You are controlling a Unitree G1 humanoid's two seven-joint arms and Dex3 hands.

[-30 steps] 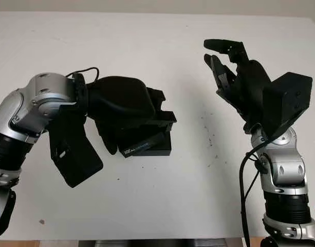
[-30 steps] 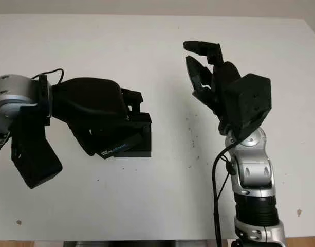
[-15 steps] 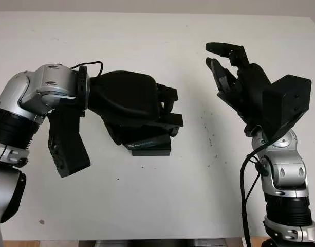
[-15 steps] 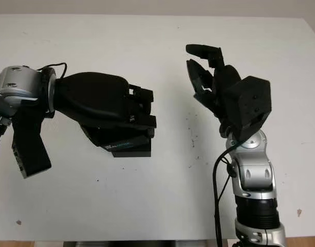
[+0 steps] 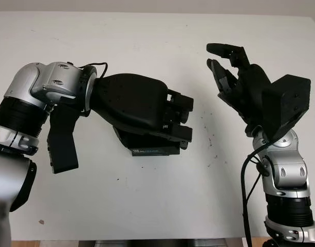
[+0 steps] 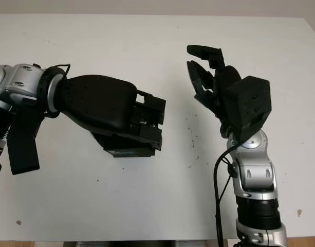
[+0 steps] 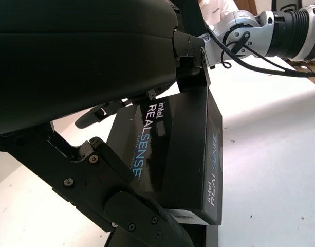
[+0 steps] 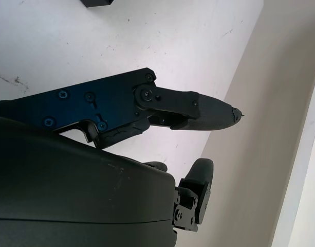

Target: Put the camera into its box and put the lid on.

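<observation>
On white table (image 5: 147,206), left hand (image 5: 162,118) gripping lid of black box (image 7: 183,154), right hand (image 5: 234,77) open, raised nearby

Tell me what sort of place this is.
Probably a robotics lab bench: a bare white table against a plain wall, the left hand on a black RealSense box, the right hand open above.
</observation>
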